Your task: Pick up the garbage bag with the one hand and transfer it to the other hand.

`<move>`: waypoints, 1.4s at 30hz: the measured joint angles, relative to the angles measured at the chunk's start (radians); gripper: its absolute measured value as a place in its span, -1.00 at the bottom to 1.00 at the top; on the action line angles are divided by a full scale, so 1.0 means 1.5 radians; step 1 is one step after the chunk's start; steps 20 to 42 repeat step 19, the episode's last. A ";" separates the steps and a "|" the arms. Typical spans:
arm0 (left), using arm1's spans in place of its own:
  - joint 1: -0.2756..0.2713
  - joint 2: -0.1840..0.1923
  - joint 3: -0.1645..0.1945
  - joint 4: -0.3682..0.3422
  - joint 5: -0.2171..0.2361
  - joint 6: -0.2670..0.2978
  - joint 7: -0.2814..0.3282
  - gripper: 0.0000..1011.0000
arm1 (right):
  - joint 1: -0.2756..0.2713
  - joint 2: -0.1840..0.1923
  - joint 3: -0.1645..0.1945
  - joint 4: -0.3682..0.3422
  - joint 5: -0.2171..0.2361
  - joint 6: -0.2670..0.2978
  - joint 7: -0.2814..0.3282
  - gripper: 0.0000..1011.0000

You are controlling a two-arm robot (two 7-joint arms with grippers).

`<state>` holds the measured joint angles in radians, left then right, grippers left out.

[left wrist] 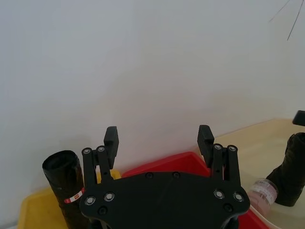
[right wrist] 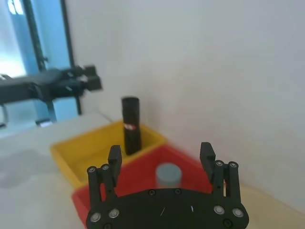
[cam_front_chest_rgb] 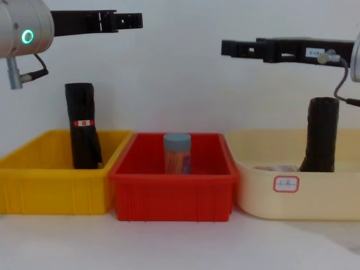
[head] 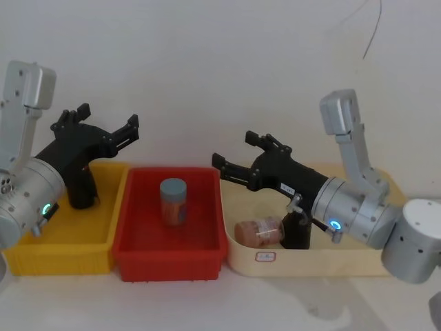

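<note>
From the head camera, the left gripper (head: 107,124) with the green ring hovers spread wide and empty above the yellow bin (head: 62,238); the right gripper (head: 238,152) with the blue ring, equally spread and empty, hangs over the cream tray (head: 310,265), where the garbage bag (head: 298,231) stands upright beside a toppled jar (head: 260,231).

The chest camera shows the bag (cam_front_chest_rgb: 320,135) near the tray's middle and a labelled roll (cam_front_chest_rgb: 83,126) in the yellow bin.
</note>
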<state>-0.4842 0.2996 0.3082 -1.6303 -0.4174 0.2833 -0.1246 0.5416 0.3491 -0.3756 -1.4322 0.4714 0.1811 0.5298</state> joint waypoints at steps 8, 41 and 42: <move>0.000 0.000 0.000 0.000 0.000 0.000 0.000 0.98 | -0.031 -0.015 0.006 -0.020 0.026 -0.059 0.014 0.98; 0.000 0.000 0.000 0.000 0.000 0.000 0.000 0.98 | -0.050 -0.025 0.010 -0.033 0.042 -0.096 0.022 0.98; 0.000 0.000 0.000 0.000 0.000 0.000 0.000 0.98 | -0.050 -0.025 0.010 -0.033 0.042 -0.096 0.022 0.98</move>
